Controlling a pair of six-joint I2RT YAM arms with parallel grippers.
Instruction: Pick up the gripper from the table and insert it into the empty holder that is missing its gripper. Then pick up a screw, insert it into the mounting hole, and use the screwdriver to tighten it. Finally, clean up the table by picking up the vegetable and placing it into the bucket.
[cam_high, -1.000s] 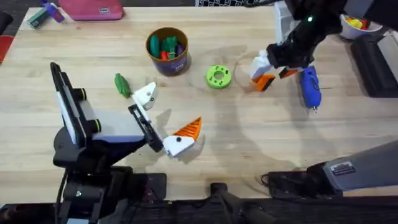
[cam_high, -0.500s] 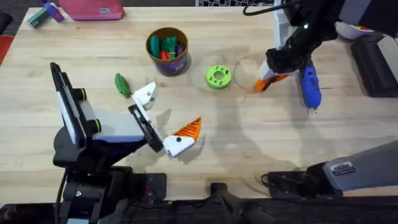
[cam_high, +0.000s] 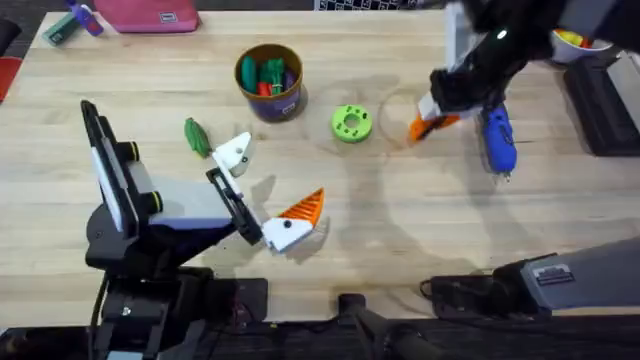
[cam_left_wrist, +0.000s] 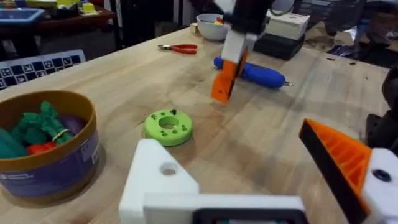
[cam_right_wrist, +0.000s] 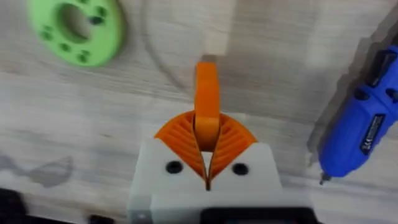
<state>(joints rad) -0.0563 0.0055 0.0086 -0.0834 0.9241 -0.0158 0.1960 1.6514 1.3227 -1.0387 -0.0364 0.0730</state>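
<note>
My right gripper (cam_high: 432, 108) hangs just above the table, shut on the loose orange gripper (cam_high: 424, 127), which sticks out past its orange pads (cam_right_wrist: 177, 134) as a narrow wedge (cam_right_wrist: 206, 93). The blue screwdriver (cam_high: 497, 138) lies just right of it. My left gripper (cam_high: 268, 185) rests open near the table's middle. One of its fingers is the bare white empty holder (cam_high: 235, 153), the other carries an orange wedge (cam_high: 303, 208). The dark green vegetable (cam_high: 197, 137) lies left of the holder. The bucket (cam_high: 269, 80) stands behind, with toy pieces inside.
A bright green disc with holes (cam_high: 351, 122) lies between the bucket and my right gripper. Red-handled pliers (cam_left_wrist: 179, 48) and a white bowl (cam_left_wrist: 211, 25) sit at the far right side. A pink case (cam_high: 150, 15) lies at the back left.
My right gripper has closed on the orange wedge. The left arm has not moved.
</note>
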